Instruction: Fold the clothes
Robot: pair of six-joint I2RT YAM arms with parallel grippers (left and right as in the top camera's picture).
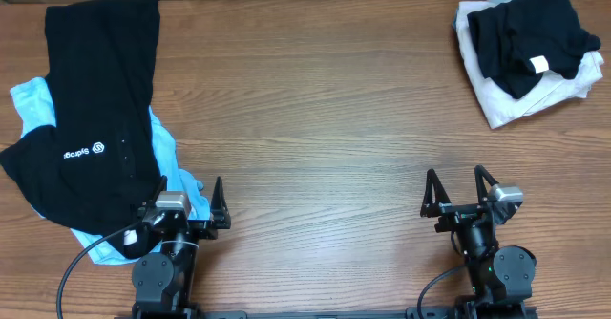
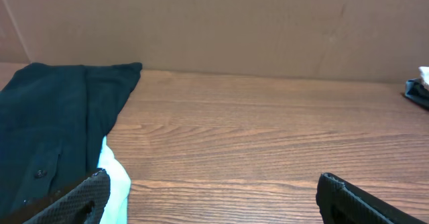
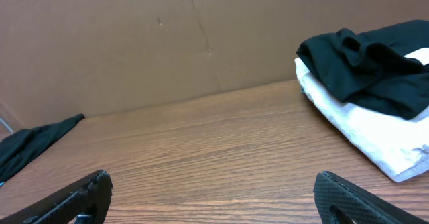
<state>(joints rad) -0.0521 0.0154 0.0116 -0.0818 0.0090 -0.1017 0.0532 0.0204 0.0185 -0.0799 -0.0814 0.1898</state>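
A large black garment (image 1: 95, 118) with small white logo text lies spread at the table's left, over a light-blue T-shirt (image 1: 167, 161). Both show in the left wrist view, the black one (image 2: 47, 130) and the light-blue edge (image 2: 114, 174). My left gripper (image 1: 189, 209) is open and empty at the front edge, just right of the light-blue shirt; in the left wrist view (image 2: 211, 194) its fingers are wide apart. My right gripper (image 1: 456, 197) is open and empty at the front right, also seen in the right wrist view (image 3: 211, 194).
A stack at the back right holds a folded white garment (image 1: 520, 99) with a crumpled black one (image 1: 525, 32) on top; it shows in the right wrist view (image 3: 375, 70). A brown cardboard wall (image 2: 221, 23) stands behind the wooden table (image 1: 315, 118).
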